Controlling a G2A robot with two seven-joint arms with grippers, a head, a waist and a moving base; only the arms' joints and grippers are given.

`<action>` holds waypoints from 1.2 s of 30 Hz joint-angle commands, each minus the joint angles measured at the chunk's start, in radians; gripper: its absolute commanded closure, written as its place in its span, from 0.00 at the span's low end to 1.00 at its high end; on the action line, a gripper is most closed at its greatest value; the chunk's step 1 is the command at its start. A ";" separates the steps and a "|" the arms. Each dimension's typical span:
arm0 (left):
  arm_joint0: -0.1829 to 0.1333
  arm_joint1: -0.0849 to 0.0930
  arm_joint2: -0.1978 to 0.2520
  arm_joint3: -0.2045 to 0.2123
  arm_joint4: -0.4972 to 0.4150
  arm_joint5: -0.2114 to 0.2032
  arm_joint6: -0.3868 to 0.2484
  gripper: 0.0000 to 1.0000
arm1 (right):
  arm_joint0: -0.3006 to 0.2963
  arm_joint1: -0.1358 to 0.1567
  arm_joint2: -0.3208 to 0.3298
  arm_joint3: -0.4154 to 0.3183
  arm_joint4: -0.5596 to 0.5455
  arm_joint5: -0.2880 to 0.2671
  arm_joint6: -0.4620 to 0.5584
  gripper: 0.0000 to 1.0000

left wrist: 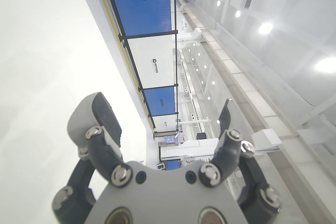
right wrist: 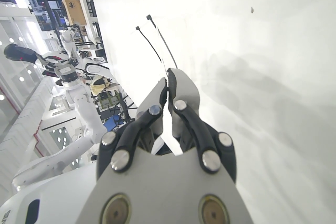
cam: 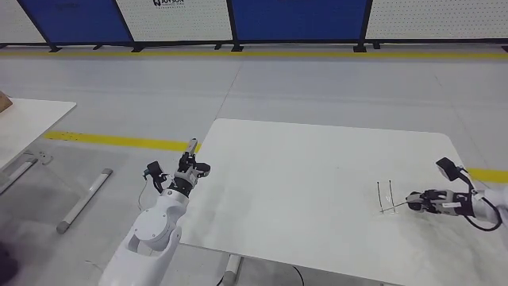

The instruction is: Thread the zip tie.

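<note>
Two black zip ties lie side by side on the white table (cam: pixel 309 183) near its right edge. In the right wrist view, one zip tie (right wrist: pixel 164 43) runs from its head back towards the tips of my right gripper (right wrist: pixel 167 75), which is shut on a third, thin tie. The second zip tie (right wrist: pixel 149 43) lies loose just beside the first. From above, the ties (cam: pixel 386 195) sit just left of the right gripper (cam: pixel 406 202). My left gripper (left wrist: pixel 162 104) is open and holds nothing, raised at the table's left edge (cam: pixel 190 149) and pointing away from the surface.
Blue and white partition panels (cam: pixel 298 4) stand along the back behind a yellow floor line. Another white table (cam: pixel 32 119) stands at the far left, with a grey bar (cam: pixel 83 200) on the floor beside it.
</note>
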 commanded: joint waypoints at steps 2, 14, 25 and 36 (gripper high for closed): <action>0.000 0.000 0.000 0.000 0.000 0.000 0.000 0.00 | -0.008 0.007 0.025 0.005 0.043 -0.034 0.031 1.00; 0.000 0.000 0.000 0.000 0.000 0.000 0.000 0.00 | -0.195 0.081 0.172 -0.199 0.461 -0.153 0.051 1.00; 0.000 0.000 0.000 0.000 0.000 0.000 0.000 0.00 | -0.230 0.085 0.164 -0.244 0.477 -0.136 0.000 1.00; 0.021 0.002 0.057 -0.117 0.102 0.010 -0.160 0.00 | -0.314 0.034 0.121 -0.439 0.643 -0.157 -0.260 1.00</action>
